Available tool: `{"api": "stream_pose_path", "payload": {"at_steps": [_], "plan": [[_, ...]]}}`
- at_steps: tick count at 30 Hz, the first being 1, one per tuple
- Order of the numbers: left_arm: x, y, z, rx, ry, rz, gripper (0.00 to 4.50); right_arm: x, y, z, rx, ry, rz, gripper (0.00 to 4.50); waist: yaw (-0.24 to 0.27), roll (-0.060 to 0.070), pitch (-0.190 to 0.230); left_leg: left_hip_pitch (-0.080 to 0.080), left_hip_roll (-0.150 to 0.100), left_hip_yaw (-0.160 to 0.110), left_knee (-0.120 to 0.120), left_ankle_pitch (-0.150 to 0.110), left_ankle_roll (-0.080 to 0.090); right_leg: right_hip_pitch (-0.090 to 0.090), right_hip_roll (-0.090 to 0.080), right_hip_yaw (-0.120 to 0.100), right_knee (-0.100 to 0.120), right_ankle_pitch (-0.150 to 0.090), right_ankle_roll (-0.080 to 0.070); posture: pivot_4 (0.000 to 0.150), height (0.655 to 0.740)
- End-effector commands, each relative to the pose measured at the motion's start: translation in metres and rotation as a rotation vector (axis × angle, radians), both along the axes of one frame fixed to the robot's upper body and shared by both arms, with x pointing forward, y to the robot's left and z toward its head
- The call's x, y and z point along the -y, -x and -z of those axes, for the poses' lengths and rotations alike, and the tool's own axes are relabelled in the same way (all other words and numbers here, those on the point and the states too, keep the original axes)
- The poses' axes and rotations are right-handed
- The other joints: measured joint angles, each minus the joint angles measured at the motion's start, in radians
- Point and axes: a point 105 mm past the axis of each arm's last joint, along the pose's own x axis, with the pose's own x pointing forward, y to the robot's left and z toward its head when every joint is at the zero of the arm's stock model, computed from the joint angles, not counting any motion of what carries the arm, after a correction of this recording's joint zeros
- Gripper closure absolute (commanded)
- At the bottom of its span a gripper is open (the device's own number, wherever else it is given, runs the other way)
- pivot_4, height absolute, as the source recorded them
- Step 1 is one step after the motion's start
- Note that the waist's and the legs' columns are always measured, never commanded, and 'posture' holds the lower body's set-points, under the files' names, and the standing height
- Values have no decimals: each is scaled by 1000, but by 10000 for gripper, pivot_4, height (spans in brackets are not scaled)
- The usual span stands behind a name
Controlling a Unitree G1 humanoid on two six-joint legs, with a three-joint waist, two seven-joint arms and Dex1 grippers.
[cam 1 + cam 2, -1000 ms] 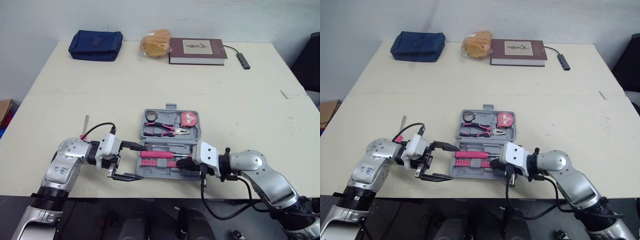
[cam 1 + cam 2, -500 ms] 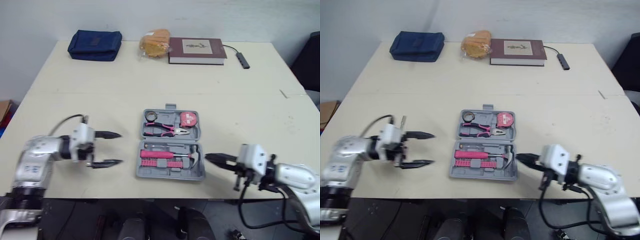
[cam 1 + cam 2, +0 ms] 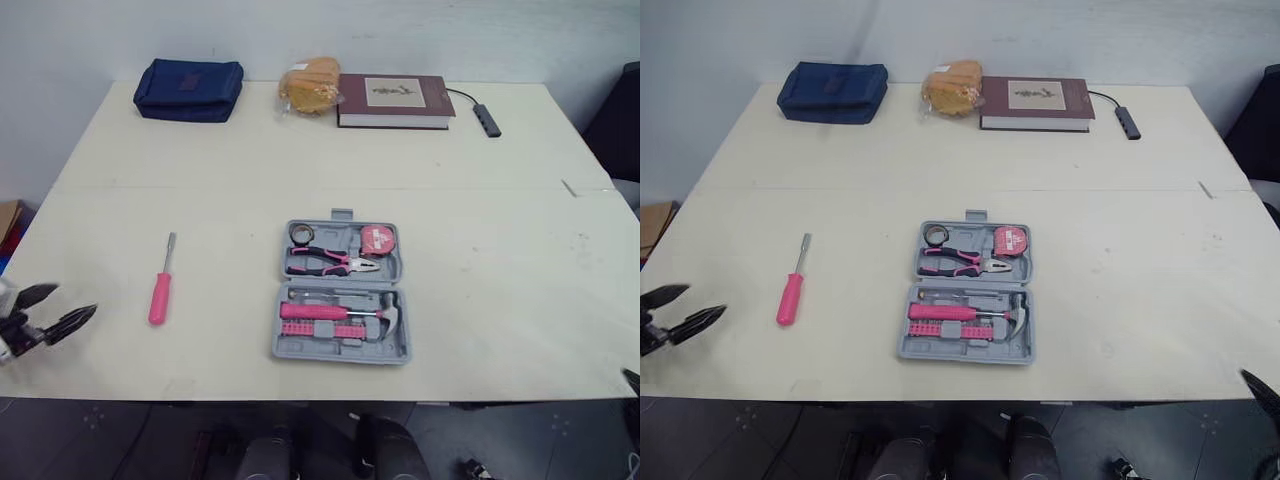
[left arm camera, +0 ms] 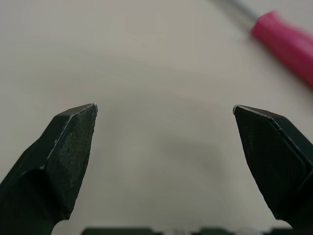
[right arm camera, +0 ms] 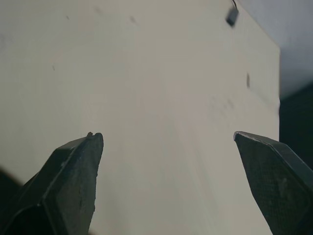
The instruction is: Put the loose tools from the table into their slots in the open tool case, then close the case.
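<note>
Far edge — blue pouch (image 3: 189, 90), bread (image 3: 310, 86), book (image 3: 395, 101), adapter (image 3: 487, 119).

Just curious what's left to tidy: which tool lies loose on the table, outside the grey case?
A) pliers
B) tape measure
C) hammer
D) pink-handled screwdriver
D: the pink-handled screwdriver lies on the bare table, to the left of the open tool case.

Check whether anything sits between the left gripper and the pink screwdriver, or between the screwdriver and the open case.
Nothing visible does. Bare table lies between the open left gripper and the screwdriver, and between the screwdriver and the tool case on its right.
</note>
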Motion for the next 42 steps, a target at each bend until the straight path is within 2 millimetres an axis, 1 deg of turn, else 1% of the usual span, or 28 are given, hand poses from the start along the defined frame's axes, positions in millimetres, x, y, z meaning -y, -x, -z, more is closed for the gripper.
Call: {"api": "stream_pose_path", "payload": {"at_steps": [1, 4, 6, 7, 9, 10, 13, 15, 16, 17, 18, 19, 20, 21, 23, 24, 26, 27, 28, 31, 32, 33, 35, 36, 37, 38, 41, 42], "plan": [[-15, -4, -24, 80, -10, -92, 0, 15, 15, 1, 17, 36, 65, 448, -1, 0, 0, 0, 0, 0, 1, 0, 0, 0, -1, 0, 1, 0, 0, 1500, 7400], [-14, -7, -27, 93, -1, -100, 0, 20, 18, 7, 38, 5, 98, 448, -1, -1, 0, 2, -1, 0, 2, -3, -5, 1, -3, 2, 0, 0, 0, 1500, 7400], [-9, -11, -30, 108, 4, -85, 0, 13, 12, 8, 56, -12, 65, 448, -2, 0, 0, 5, -1, 1, 1, -3, -6, 1, -3, 4, 1, 1, 0, 1500, 7400], [-5, -13, -29, 106, 2, -71, 0, 6, 4, 6, 77, -30, 32, 448, -4, 0, 0, 6, 0, 2, 1, -3, -7, 2, -3, 5, 2, 0, -1, 1500, 7400], [10, -23, -31, 121, 21, -45, 0, -20, -17, -3, 144, -80, -74, 448, -6, 0, 0, 9, 1, 3, 1, -3, -9, 2, -2, 6, 4, -1, -3, 1500, 7400], [19, -29, -34, 129, 25, -35, 0, -39, -29, -10, 177, -113, -149, 448, -6, 1, 0, 11, 2, 4, 0, -4, -10, 2, -2, 7, 5, -2, -4, 1500, 7400], [49, -39, -38, 103, 73, -1, 0, -90, -52, -26, 220, -209, -345, 448, -4, 1, 0, 12, 2, 6, 0, -4, -11, 1, -1, 10, 9, -3, -6, 1500, 7400], [61, -40, -35, 22, 74, -18, 0, -124, -58, -33, 166, -257, -486, 448, 1, 1, 0, 12, 3, 7, 0, -4, -12, 0, 0, 10, 13, -4, -8, 1500, 7400], [68, -41, -38, 12, 85, -12, 0, -140, -61, -38, 156, -259, -553, 448, 2, 1, 0, 12, 4, 6, 0, -4, -13, 0, 1, 10, 14, -4, -8, 1500, 7400], [73, -42, -41, 8, 97, -8, 0, -150, -63, -42, 153, -258, -591, 448, 2, 1, 0, 12, 4, 7, 0, -4, -13, 0, 1, 10, 14, -4, -8, 1500, 7400], [82, -44, -44, -18, 125, -9, 0, -167, -68, -50, 159, -257, -664, 448, 3, 1, 0, 12, 4, 7, 0, -4, -12, 0, 1, 10, 14, -4, -8, 1500, 7400], [88, -45, -46, -39, 140, -13, 0, -178, -70, -55, 160, -256, -710, 448, 4, 0, 0, 11, 4, 7, 0, -4, -12, 0, 1, 10, 13, -4, -8, 1500, 7400], [97, -45, -43, -90, 135, -23, 0, -190, -75, -62, 169, -258, -761, 448, 4, 0, 0, 11, 4, 7, 1, -3, -11, 0, 1, 9, 13, -4, -8, 1500, 7400], [104, -45, -37, -156, 122, -59, 0, -204, -79, -66, 167, -255, -820, 448, 4, -1, 0, 11, 4, 7, 2, -4, -11, 0, 1, 10, 13, -4, -8, 1500, 7400], [115, -42, -24, -253, 103, -112, 0, -219, -82, -70, 159, -250, -887, 448, 5, -2, 1, 12, 3, 7, 2, -4, -11, 1, 1, 10, 13, -3, -7, 1500, 7400], [120, -41, -20, -286, 102, -127, 0, -223, -83, -70, 154, -248, -905, 448, 7, -2, 0, 11, 3, 7, 2, -3, -11, 1, 0, 10, 13, -3, -7, 1500, 7400], [131, -42, -17, -300, 122, -135, 0, -230, -86, -73, 155, -253, -925, 448, 15, -2, 0, 11, 3, 6, 2, -3, -10, 1, 2, 10, 14, -4, -7, 1500, 7400], [134, -43, -16, -300, 128, -143, 0, -232, -88, -74, 156, -255, -930, 448, 18, -2, 0, 11, 3, 6, 2, -1, -7, 0, 3, 10, 14, -4, -8, 1500, 7400], [135, -43, -13, -313, 131, -162, 0, -235, -89, -75, 155, -250, -945, 448, 21, -2, 1, 10, 4, 6, 2, -1, -7, 0, 4, 9, 14, -4, -8, 1500, 7400], [130, -38, 3, -385, 104, -243, 8337, -245, -89, -80, 168, -233, -998, 0, 26, -3, 1, 8, 4, 7, 3, 0, -7, -1, 5, 9, 13, -4, -8, 1500, 7400], [130, -38, 6, -394, 107, -250, 13476, -247, -89, -81, 175, -227, -1012, 0, 26, -3, 0, 8, 4, 7, 3, 0, -7, -1, 5, 10, 13, -4, -8, 1500, 7400], [131, -37, 8, -402, 125, -248, 17010, -250, -89, -85, 192, -215, -1025, 0, 26, -3, 0, 9, 4, 7, 3, 0, -7, -1, 5, 10, 13, -4, -8, 1500, 7400], [133, -38, 11, -403, 128, -235, 26468, -252, -89, -88, 194, -207, -1043, 0, 25, -2, 0, 9, 4, 8, 3, 0, -7, -1, 5, 10, 13, -4, -8, 1500, 7400], [134, -39, 13, -404, 125, -233, 30422, -254, -87, -89, 188, -197, -1058, 0, 26, -2, 0, 10, 4, 8, 3, 0, -7, -1, 5, 11, 14, -4, -8, 1500, 7400], [134, -40, 14, -404, 122, -232, 36046, -255, -86, -89, 182, -190, -1069, 0, 26, -2, 0, 10, 4, 8, 3, 0, -7, -1, 5, 11, 14, -4, -8, 1500, 7400], [135, -41, 14, -403, 119, -230, 39677, -254, -85, -89, 177, -185, -1072, 0, 29, -2, 0, 11, 4, 8, 3, 0, -7, 0, 5, 11, 14, -4, -8, 1500, 7400], [135, -45, 9, -372, 105, -212, 40096, -250, -84, -87, 159, -180, -1057, 0, 30, -2, 0, 11, 4, 8, 3, 0, -7, 0, 4, 11, 14, -4, -8, 1500, 7400], [138, -49, 2, -327, 102, -180, 40096, -248, -83, -85, 153, -179, -1051, 0, 30, -2, 0, 11, 4, 8, 3, 0, -7, 0, 3, 11, 14, -4, -8, 1500, 7400]]}}
